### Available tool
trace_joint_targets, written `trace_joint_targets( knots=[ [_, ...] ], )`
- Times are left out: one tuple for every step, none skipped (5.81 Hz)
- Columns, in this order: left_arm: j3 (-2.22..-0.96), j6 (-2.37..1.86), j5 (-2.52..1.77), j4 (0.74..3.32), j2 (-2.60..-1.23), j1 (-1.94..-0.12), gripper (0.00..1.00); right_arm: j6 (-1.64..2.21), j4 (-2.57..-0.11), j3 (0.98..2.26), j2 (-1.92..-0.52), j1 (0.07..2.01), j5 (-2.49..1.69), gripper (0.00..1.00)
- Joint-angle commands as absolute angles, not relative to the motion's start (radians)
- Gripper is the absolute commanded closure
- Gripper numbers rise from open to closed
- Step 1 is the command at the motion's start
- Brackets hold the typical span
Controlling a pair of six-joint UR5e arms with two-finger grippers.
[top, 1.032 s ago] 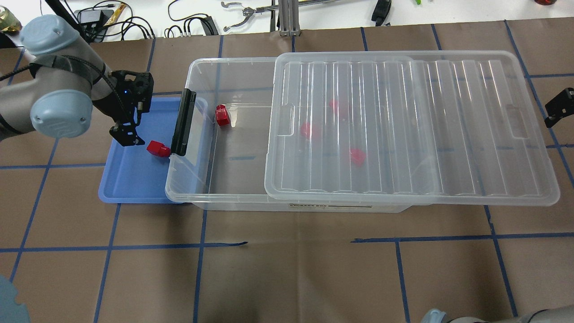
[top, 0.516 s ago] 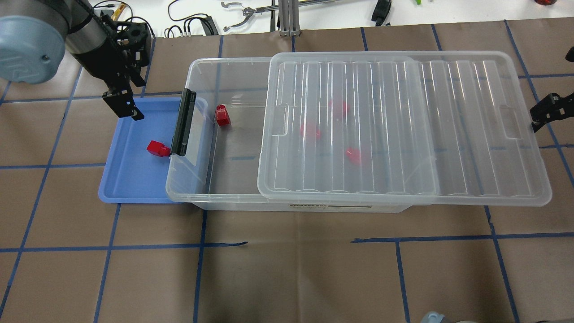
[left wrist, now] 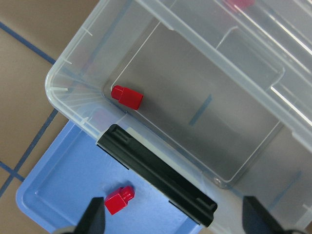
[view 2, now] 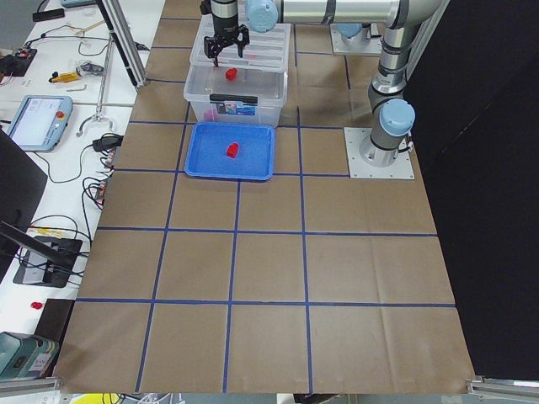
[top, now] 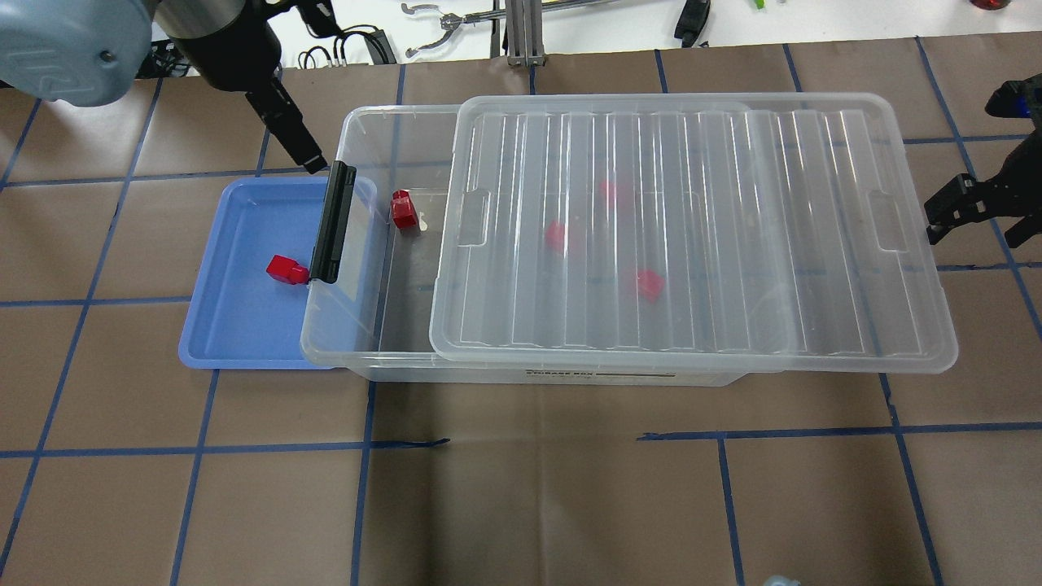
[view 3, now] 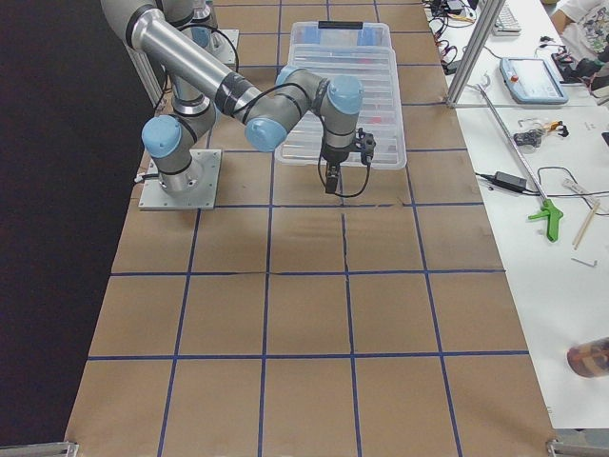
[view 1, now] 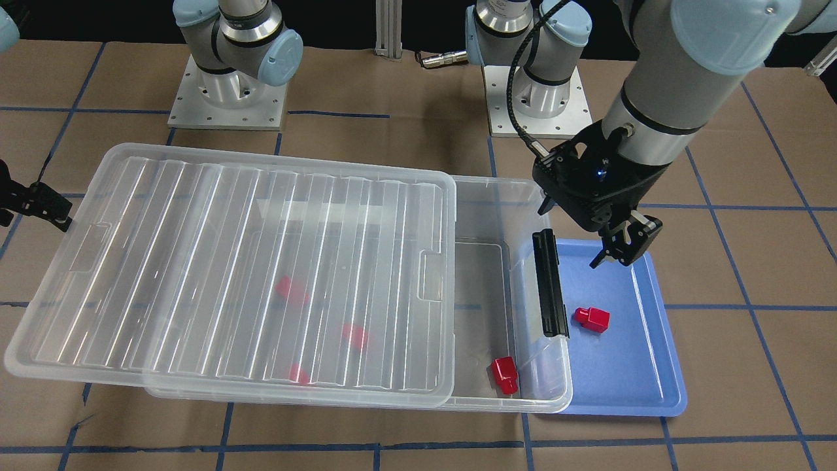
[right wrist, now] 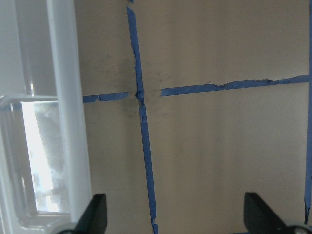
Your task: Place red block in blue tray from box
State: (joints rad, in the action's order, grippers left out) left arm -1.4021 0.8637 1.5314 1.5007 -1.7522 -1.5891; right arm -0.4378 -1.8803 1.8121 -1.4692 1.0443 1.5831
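One red block (top: 285,269) lies in the blue tray (top: 244,325), next to the black latch (top: 335,220) of the clear box (top: 383,146). A second red block (top: 402,209) lies in the uncovered left end of the box. Three more show dimly under the ribbed lid (top: 692,228). My left gripper (view 1: 620,255) is open and empty, raised over the tray's edge nearest the robot base; its wrist view shows the tray block (left wrist: 119,200) and the box block (left wrist: 127,96) below. My right gripper (top: 973,207) is open and empty at the lid's right short end.
The lid overhangs the box on the right and front. The box's latch end overlaps the tray's right side. Cables and tools (top: 456,20) lie on the white bench beyond the table. Brown paper with blue tape lines (top: 537,439) covers the table.
The lid has slid left and now covers more of the box. My right gripper has moved left with its right end. My left gripper has risen from the tray and moved back and right.
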Motion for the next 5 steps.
trace_joint_targets(
  knots=[
    [-1.408, 0.584, 1.532, 1.493, -1.723, -1.629, 0.01, -0.42, -1.882, 1.816, -1.47, 1.072, 1.556, 0.0],
    [-1.417, 0.533, 1.548, 1.494, -1.717, -1.629, 0.01, -0.387, -1.882, 1.816, -1.47, 1.106, 1.555, 0.0],
    [-1.419, 0.455, 1.554, 1.508, -1.712, -1.629, 0.01, -0.373, -1.884, 1.816, -1.47, 1.13, 1.554, 0.0],
    [-1.43, 0.393, 1.552, 1.526, -1.688, -1.625, 0.01, -0.365, -1.884, 1.816, -1.47, 1.147, 1.554, 0.0],
    [-1.427, 0.321, 1.552, 1.54, -1.686, -1.624, 0.01, -0.364, -1.885, 1.816, -1.47, 1.169, 1.554, 0.0]
  ],
)
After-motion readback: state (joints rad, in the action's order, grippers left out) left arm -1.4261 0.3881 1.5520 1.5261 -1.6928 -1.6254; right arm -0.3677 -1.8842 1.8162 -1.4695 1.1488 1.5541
